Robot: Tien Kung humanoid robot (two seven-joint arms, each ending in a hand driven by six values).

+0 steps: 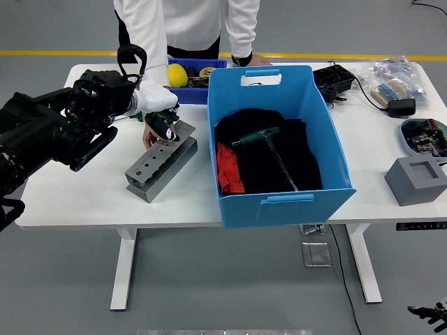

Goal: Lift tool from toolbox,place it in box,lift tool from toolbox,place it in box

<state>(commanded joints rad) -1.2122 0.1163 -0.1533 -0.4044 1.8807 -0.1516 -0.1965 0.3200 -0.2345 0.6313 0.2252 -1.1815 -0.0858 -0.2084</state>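
One green T-handled tool (269,143) already lies in the big blue plastic box (335,150); the left hand (159,112) reaches the grey metal toolbox rack (162,162), fingers (167,128) curled, seemingly gripping a second.

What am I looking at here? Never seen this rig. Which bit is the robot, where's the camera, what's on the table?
One picture, taken from a camera high on the robot, looking down over a white table. The black bulk entering from the left is the robot's left arm; its white left hand reaches down to the far end of a grey metal tool rack, fingers curled around something dark there. What exactly it grips is too small to tell. Of the right arm, only the gripper's black fingers are visible, in the bottom-right corner. A person in white stands at the far side, one hand resting by the rack. The big blue box holds dark cloth, something red and a green-handled T-wrench. A small blue bin sits behind; to the right lie cables and a grey block.
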